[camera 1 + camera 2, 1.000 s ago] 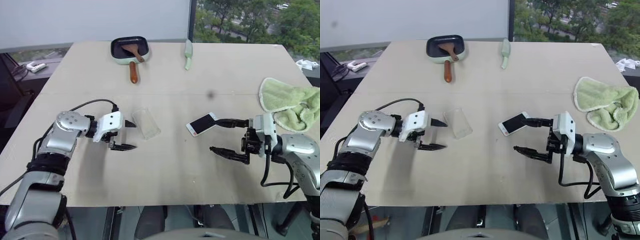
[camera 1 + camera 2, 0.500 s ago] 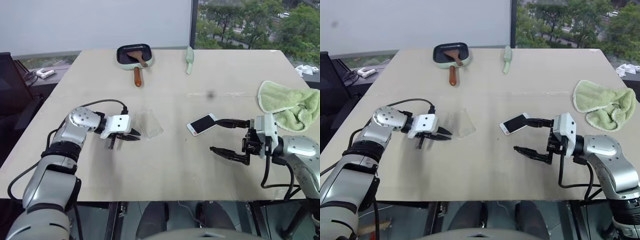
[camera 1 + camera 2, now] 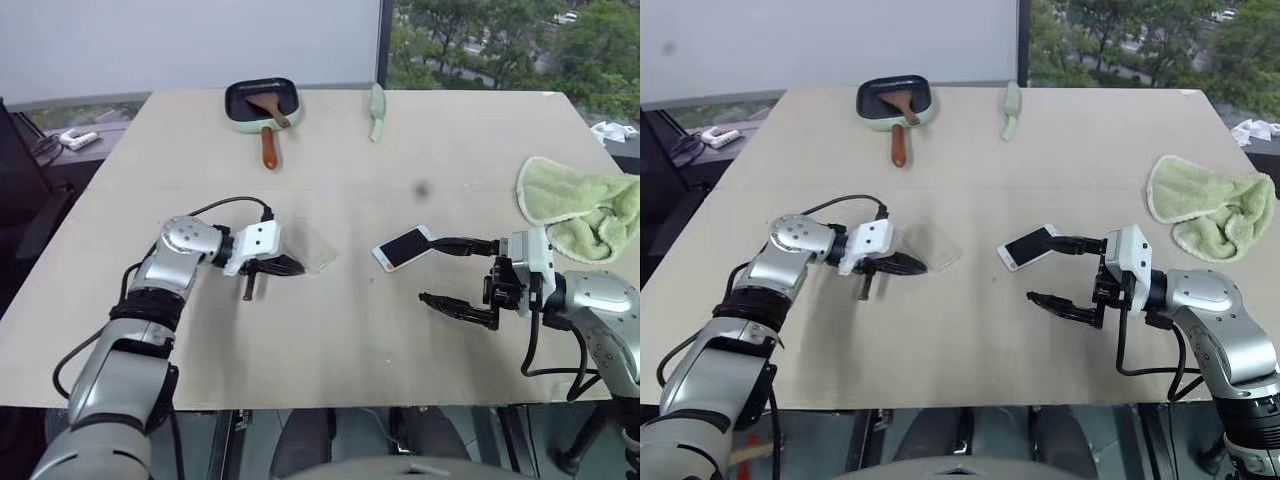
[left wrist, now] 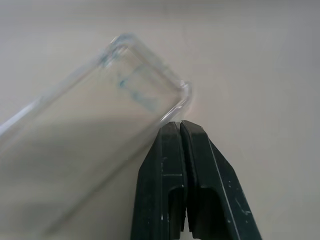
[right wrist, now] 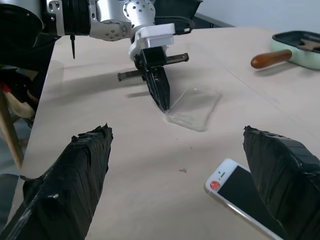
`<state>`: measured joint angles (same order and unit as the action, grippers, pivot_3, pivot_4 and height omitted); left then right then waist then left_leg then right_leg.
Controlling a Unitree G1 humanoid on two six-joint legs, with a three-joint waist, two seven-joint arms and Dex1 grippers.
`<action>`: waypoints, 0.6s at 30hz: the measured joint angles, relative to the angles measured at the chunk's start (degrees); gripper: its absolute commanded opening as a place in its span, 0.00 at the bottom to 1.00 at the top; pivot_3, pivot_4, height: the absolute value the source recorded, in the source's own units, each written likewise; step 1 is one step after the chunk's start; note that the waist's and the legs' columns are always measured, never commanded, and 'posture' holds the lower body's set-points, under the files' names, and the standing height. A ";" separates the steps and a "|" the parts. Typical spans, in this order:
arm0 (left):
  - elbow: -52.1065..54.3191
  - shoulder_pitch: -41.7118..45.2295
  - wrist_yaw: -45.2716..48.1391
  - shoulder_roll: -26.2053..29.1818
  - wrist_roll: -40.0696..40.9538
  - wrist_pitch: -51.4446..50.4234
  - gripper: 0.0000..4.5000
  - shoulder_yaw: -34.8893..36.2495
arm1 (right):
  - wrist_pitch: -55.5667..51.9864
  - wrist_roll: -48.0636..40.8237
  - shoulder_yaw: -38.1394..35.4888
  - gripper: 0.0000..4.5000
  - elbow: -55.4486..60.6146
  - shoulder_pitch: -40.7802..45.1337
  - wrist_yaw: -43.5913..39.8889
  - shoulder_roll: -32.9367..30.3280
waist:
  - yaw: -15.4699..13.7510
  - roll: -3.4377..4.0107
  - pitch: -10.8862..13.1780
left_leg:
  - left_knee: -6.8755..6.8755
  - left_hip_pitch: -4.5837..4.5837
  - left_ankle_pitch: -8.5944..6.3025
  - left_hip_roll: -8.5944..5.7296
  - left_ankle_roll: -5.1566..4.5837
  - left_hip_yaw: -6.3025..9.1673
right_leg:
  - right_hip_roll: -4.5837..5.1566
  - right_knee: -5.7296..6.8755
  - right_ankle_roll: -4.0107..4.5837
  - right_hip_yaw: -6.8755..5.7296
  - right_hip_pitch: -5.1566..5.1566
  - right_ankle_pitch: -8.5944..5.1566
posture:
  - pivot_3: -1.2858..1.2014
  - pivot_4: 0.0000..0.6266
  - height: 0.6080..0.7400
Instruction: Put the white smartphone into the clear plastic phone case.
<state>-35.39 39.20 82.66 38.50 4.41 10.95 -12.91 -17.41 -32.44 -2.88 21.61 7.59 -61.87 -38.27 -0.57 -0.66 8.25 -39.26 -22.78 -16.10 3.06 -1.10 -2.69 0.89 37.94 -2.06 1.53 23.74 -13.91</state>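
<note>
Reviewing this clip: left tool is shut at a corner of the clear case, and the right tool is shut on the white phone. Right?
Not quite. The right tool stands open, with the white phone lying on the table beside its upper finger; the right wrist view shows it. The left tool is shut at the clear case's corner.

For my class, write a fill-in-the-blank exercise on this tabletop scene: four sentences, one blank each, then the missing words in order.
1. The left gripper has its fingers ____, tips at a corner of the clear plastic phone case.
2. The right gripper has its fingers spread ____.
3. The white smartphone lies with its black screen facing ____.
4. At the table's right edge lies a crumpled ____ cloth.

Missing words: shut; open; up; green
</note>
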 measured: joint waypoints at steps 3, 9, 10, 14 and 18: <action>2.15 -0.55 -1.28 -0.26 0.13 -1.40 0.01 0.07 | 0.00 0.04 0.00 1.00 0.00 0.00 0.11 0.01 | 0.18 -0.02 0.02 | 0.09 0.00 -0.04 0.01 -0.05 0.02 | -0.03 -0.05 -0.01 0.00 0.02 -0.02 | 0.52 0.24 1.00; 5.77 -2.37 -3.29 -1.81 0.59 -4.51 0.01 0.51 | -0.01 0.07 0.01 1.00 0.09 0.00 0.68 0.01 | -0.15 -0.10 0.08 | 0.07 -0.03 -0.06 0.00 -0.08 -0.01 | 0.00 -0.08 -0.03 0.00 0.01 -0.03 | 0.52 0.24 1.00; 5.95 -2.35 -2.85 -1.57 0.97 -4.88 0.01 0.95 | 0.00 0.07 0.01 1.00 0.20 0.00 0.79 0.01 | -0.16 -0.11 0.09 | 0.07 -0.03 -0.06 0.00 -0.08 -0.01 | 0.00 -0.08 -0.03 0.00 0.01 -0.03 | 0.52 0.24 1.00; 5.50 -1.16 -1.78 0.25 1.70 -5.46 0.13 1.89 | 0.00 0.21 0.01 1.00 0.30 -0.05 1.01 0.01 | -0.14 -0.11 0.09 | 0.07 -0.01 -0.06 0.00 -0.08 0.00 | -0.01 -0.06 -0.03 -0.01 0.01 -0.04 | 0.52 0.24 1.00; 1.44 1.55 -3.17 0.14 1.80 -2.13 0.51 3.72 | 0.05 0.43 0.65 1.00 0.33 -0.05 1.14 0.47 | -0.21 -0.15 0.11 | 0.06 -0.02 -0.06 -0.01 -0.08 -0.01 | -0.01 -0.08 -0.03 -0.01 0.01 -0.03 | 0.52 0.24 1.00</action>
<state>-33.95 40.75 79.49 38.64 6.21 8.82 -9.18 -17.37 -32.01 -2.23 21.95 7.54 -60.73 -37.80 -0.78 -0.82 8.37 -39.20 -22.80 -16.16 3.04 -1.18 -2.69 0.89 37.86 -2.09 1.51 23.74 -13.95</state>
